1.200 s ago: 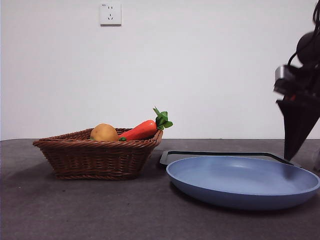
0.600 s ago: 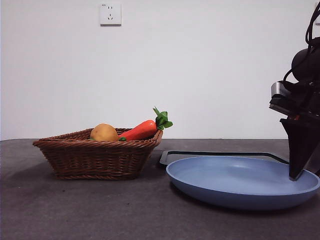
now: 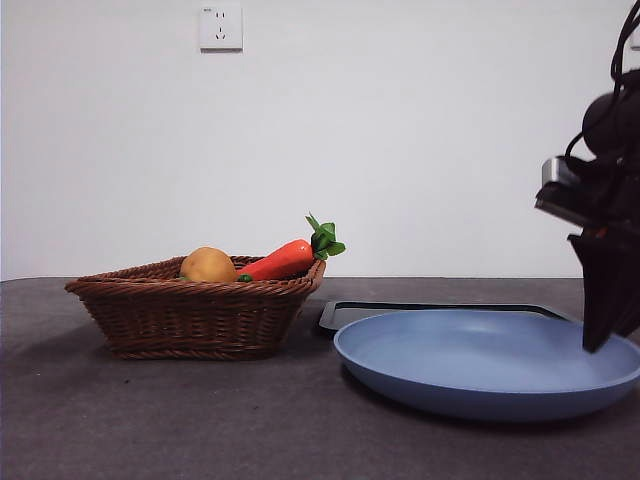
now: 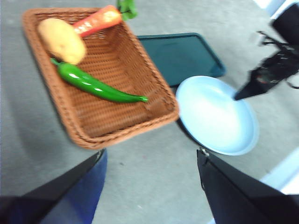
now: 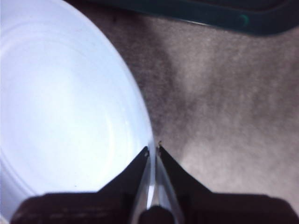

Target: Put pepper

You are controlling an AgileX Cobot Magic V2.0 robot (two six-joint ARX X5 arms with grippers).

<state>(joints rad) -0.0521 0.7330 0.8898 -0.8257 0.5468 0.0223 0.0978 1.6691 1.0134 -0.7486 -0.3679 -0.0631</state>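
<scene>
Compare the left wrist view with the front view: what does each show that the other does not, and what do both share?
Only the left wrist view shows the green pepper lying inside the basket, and the left tool, open. Only the front view shows the wall socket. Both show the basket, potato, carrot, blue plate, dark tray, and the right tool at the plate's rim.

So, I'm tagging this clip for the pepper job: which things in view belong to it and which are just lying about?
Belongs to the job:
green chili pepper, lying in the wicker basket
right gripper, jaws pinching the blue plate rim
left gripper, open short of the basket

Lying about:
carrot
potato
dark tray
</scene>
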